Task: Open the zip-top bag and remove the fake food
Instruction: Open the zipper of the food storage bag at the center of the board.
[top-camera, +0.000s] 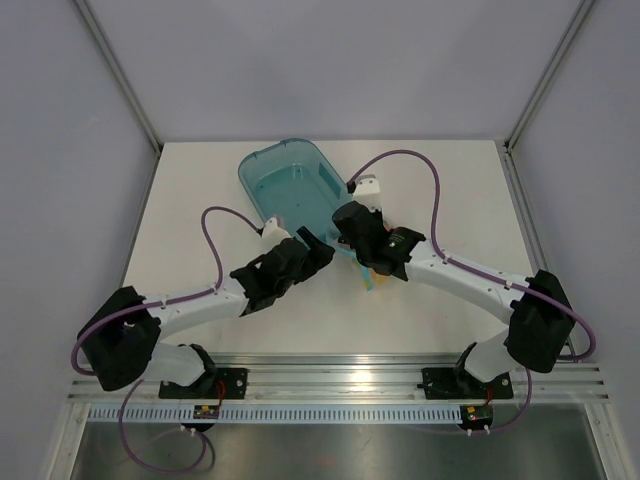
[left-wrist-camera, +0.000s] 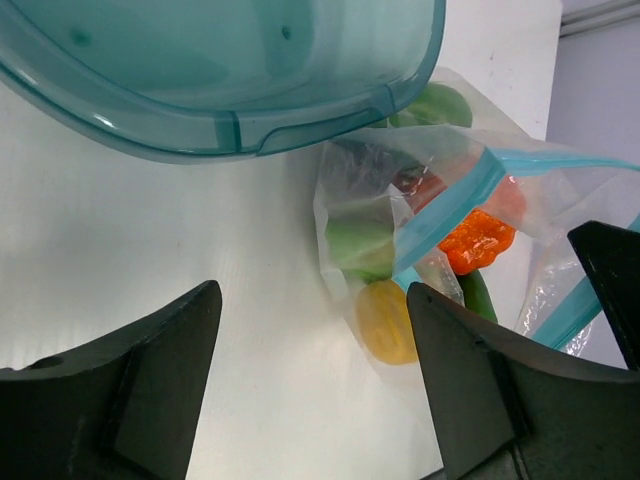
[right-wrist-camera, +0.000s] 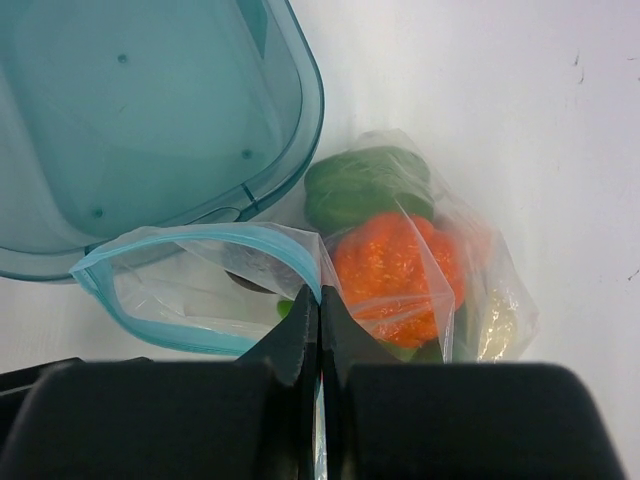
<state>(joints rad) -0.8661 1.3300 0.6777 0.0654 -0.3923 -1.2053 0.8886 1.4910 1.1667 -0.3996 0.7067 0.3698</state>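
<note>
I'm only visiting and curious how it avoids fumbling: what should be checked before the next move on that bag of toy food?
1. Right hand shut on the bag rim: ok.
2. Bag mouth open: ok, the zip strip forms a loop.
3. Left hand open and empty: ok.
4. Food out of the bag: not ok, every piece seen is inside.
5. Tub clear of the bag: cannot tell, its rim lies very near.

From above you'll find the right arm (top-camera: 455, 272) hides most of the bag (top-camera: 368, 281); both wrist views crop the tub (left-wrist-camera: 250, 135).
</note>
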